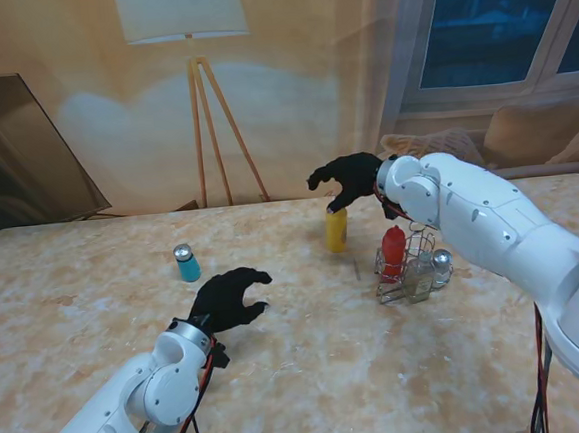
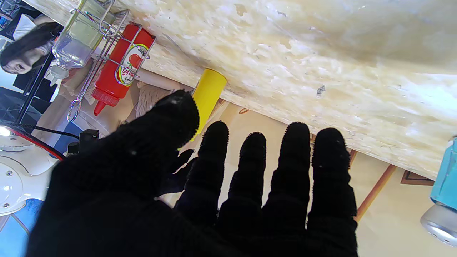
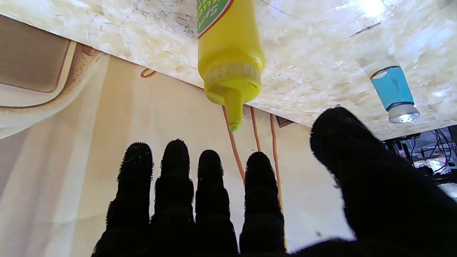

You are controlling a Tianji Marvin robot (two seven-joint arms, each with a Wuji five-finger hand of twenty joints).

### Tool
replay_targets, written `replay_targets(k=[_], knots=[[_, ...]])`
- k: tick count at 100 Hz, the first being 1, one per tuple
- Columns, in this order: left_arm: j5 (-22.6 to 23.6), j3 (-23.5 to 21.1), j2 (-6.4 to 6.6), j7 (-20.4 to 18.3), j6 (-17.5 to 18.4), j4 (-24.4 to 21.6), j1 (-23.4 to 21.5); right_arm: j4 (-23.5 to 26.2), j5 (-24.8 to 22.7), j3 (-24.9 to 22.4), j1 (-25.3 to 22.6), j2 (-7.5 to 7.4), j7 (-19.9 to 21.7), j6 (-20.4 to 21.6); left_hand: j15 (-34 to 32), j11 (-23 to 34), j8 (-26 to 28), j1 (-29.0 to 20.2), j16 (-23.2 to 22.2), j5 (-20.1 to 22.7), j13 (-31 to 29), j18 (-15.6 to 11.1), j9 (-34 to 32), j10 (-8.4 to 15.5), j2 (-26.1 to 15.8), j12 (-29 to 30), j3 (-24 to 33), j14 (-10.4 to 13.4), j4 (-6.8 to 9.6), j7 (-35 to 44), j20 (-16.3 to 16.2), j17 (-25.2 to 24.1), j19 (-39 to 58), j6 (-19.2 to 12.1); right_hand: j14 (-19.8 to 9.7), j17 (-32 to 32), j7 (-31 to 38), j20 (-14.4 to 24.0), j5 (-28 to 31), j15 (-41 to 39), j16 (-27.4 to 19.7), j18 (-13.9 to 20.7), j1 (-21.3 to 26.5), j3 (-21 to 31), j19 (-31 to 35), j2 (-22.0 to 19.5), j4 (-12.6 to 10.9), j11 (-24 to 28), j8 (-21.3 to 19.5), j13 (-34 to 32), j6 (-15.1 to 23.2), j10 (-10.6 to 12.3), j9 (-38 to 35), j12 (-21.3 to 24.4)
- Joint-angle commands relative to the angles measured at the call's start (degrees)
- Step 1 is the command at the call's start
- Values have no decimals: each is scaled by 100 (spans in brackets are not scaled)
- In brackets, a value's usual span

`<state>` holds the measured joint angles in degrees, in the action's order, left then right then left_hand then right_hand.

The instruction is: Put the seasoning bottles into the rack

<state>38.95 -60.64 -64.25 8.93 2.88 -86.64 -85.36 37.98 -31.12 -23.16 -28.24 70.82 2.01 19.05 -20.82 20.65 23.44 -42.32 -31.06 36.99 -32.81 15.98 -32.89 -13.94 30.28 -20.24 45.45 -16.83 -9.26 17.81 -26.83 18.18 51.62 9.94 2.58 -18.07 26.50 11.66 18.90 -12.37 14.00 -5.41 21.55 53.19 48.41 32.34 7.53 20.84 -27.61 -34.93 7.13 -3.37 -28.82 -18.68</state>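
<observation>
Nearest, the left hand (image 1: 228, 300) hovers with fingers (image 2: 292, 167) spread, empty. Farther, the blue shaker (image 1: 187, 264) stands on the bench (image 1: 96, 312); right, the rack (image 1: 406, 264) holds the red bottle (image 1: 393, 249), perhaps a clear one. Farthest, the right hand (image 1: 350, 178), released, hangs over the yellow bottle (image 1: 337, 230).

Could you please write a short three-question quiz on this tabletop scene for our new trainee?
1. True or false: the red bottle already stands in the wire rack.
2. Which bottle does the right hand hover over? A) yellow bottle B) blue shaker C) red bottle
3. Fill in: the left hand holds ____.

Key: 1 true; 2 A; 3 nothing. Both hands are open, with the fingers spread.
</observation>
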Motion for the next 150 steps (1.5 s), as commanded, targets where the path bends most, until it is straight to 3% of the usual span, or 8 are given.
replay_targets(k=[1, 18, 53, 126, 150], knots=[[-1, -1, -16, -65, -2, 4, -3, -14, -4, 51, 37, 73, 126, 15, 60, -9, 85, -35, -17, 107, 84, -52, -78, 83, 125, -60, 182, -20, 111, 2, -90, -53, -46, -56, 82, 68, 25, -65, -51, -15, -38, -84, -192, 121, 65, 110, -15, 15, 54, 10, -23, -148, 115, 85], [-7, -2, -17, -63, -10, 13, -1, -64, 7, 204, 124, 102, 246, -12, 66, -6, 85, -35, -15, 114, 97, -50, -78, 84, 131, -61, 195, -24, 108, 12, -88, -55, -44, -57, 122, 86, 41, -59, -28, -18, -1, -124, -197, 115, 97, 103, -15, -10, 48, -13, 19, -159, 101, 78], [-20, 1, -16, -78, -4, 29, 5, -637, 92, 631, 357, 361, 176, 144, 61, -7, 93, -36, -17, 138, 88, -55, -83, 82, 140, -60, 199, -22, 105, 42, -78, -62, -49, -58, 151, 78, 50, -38, -93, -27, 45, -185, -162, 131, 166, 100, -22, -7, 38, -57, 69, -197, 101, 43], [20, 4, -21, -14, -3, 78, 22, -2017, 400, 1318, 655, 1120, 68, 616, 33, 45, 114, -110, -24, 196, 55, -142, -104, 131, 183, -71, 280, 36, 90, 141, -46, 12, -34, -80, 160, -150, 249, 42, -189, -120, 134, -298, 22, 314, 388, 293, -32, 90, 20, -385, 351, -221, 34, -13], [27, 0, -22, -5, 0, 86, 24, -2259, 453, 1441, 675, 1262, 85, 706, 31, 50, 118, -101, -23, 201, 65, -148, -94, 123, 180, -65, 276, 35, 82, 178, -28, 13, -29, -82, -11, -343, 449, 82, -33, -291, 246, -248, 211, 485, 509, 425, -33, 236, -7, -666, 460, -184, -115, -96]])
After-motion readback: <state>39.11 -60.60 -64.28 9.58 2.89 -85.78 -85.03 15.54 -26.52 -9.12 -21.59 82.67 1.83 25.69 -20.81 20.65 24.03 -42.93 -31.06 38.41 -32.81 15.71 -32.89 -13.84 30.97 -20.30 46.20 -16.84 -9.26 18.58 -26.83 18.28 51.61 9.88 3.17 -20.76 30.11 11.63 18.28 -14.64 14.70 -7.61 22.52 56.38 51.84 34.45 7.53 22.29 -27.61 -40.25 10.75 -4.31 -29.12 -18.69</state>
